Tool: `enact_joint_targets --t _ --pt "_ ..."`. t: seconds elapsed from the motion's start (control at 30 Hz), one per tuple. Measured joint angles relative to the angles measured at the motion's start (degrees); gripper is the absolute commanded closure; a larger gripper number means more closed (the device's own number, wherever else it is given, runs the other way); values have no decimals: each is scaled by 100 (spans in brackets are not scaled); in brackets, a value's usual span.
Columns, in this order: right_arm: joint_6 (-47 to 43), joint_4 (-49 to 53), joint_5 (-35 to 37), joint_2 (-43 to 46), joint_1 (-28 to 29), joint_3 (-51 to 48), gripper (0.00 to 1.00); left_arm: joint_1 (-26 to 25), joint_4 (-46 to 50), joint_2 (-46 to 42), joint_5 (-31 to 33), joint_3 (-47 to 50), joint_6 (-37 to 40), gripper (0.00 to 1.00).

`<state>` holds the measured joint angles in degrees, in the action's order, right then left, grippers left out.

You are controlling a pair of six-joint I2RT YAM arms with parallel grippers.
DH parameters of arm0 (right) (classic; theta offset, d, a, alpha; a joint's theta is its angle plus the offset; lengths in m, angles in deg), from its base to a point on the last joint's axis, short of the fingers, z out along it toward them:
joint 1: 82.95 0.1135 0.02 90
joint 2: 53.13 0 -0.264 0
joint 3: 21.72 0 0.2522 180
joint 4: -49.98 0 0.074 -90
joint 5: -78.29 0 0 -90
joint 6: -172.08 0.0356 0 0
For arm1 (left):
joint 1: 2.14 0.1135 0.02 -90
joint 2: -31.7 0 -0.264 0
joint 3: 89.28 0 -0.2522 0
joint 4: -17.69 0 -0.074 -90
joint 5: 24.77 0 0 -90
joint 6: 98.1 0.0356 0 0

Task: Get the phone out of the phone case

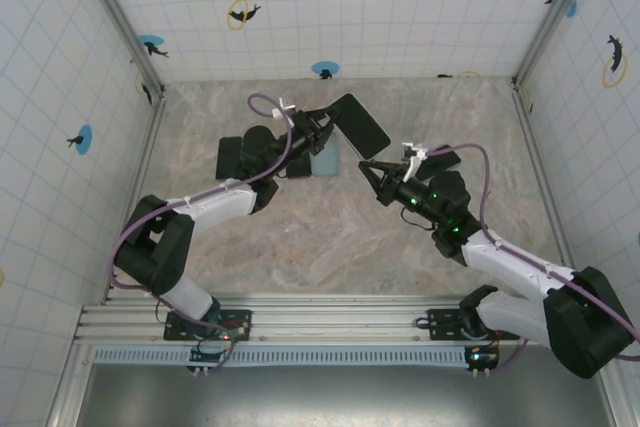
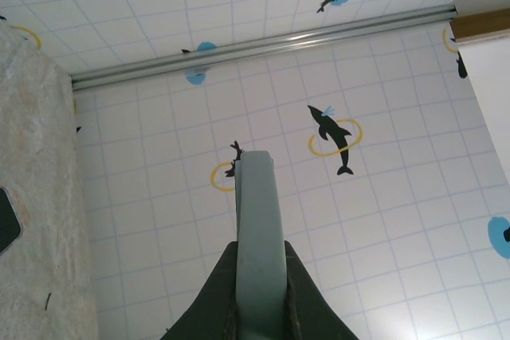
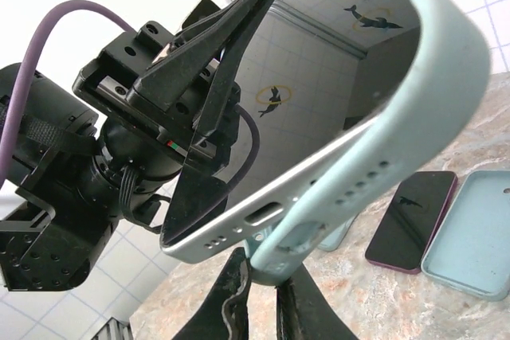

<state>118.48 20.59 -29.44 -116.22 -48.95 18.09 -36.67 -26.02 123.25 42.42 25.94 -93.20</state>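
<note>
Two grippers share one handset in the air above the marbled table [image 1: 330, 247], roughly midway between the arms. In the left wrist view the left gripper [image 2: 259, 308] is pressed tight on a pale blue-grey edge. From the right wrist view its black fingers clamp one long side of the phone [image 3: 303, 101]; whether the rear finger sits on bare phone or on case is hidden. The right gripper [image 3: 267, 304] is pinched on the bottom lip of the pale teal phone case [image 3: 446, 61], just under the charging port, where the lip has pulled away from the phone's end. A second dark phone [image 3: 410, 220] and an empty pale case [image 3: 470, 232] lie side by side on the table. The phone looks rigid, glassy and slick, probably fairly heavy and fragile if dropped. It is best held across its flat faces near an edge. The case looks soft and bendy, so it should peel off from a lip or corner rather than slide off whole.
</note>
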Motion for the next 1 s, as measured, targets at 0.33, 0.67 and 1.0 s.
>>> enact_joint_targets --t 0.33,0.67,1.0 --pt "813 -203 -730 4 -621 -258 54 -74 1237 -286 -81 -216 1038 99" --pt "802 -162 -1185 293 -1252 -256 45 129 2833 -627 -828 -817 2621 100" --pt "-800 815 -2229 197 -1311 527 39 579 4019 -916 -1722 -953 4498 100"
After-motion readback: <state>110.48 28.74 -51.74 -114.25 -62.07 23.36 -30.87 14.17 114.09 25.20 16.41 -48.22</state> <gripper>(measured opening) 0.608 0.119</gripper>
